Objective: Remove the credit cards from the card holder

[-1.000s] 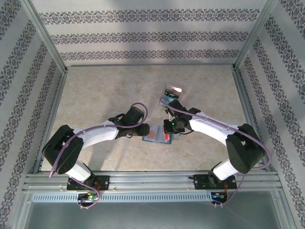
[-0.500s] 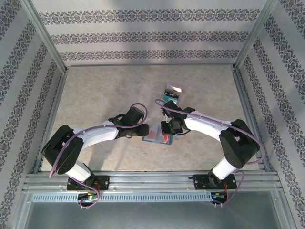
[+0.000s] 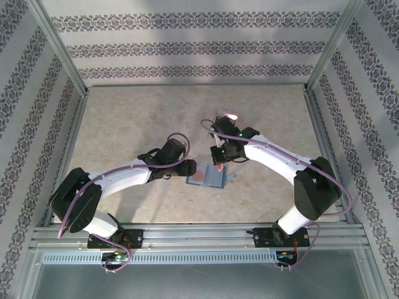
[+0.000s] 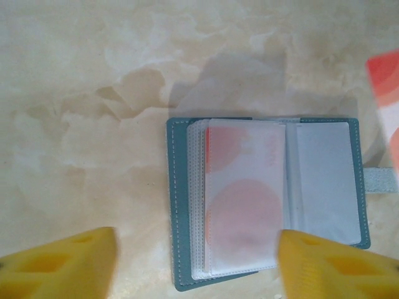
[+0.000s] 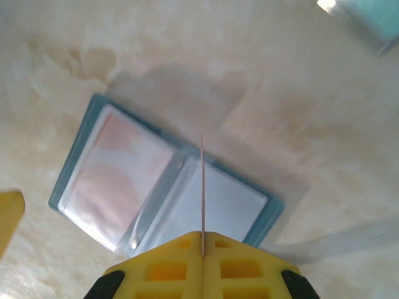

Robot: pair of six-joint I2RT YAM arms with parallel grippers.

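The card holder lies open on the table, blue-grey with clear sleeves; a pinkish card shows through its left sleeve. My right gripper is shut on a red credit card, seen edge-on, and holds it above the holder's right panel. That red card hangs just over the holder's far edge. My left gripper is open, its yellow fingertips set either side of the holder's near-left corner without touching it. My left gripper stands at the holder's left edge.
Other credit cards lie in a small pile on the table beyond the right wrist, a teal one among them. The holder's strap tab sticks out to the right. Metal frame rails border the table.
My right gripper has drawn the red card out of the holder and lifted it up and away. My left gripper has opened and let go of the holder.
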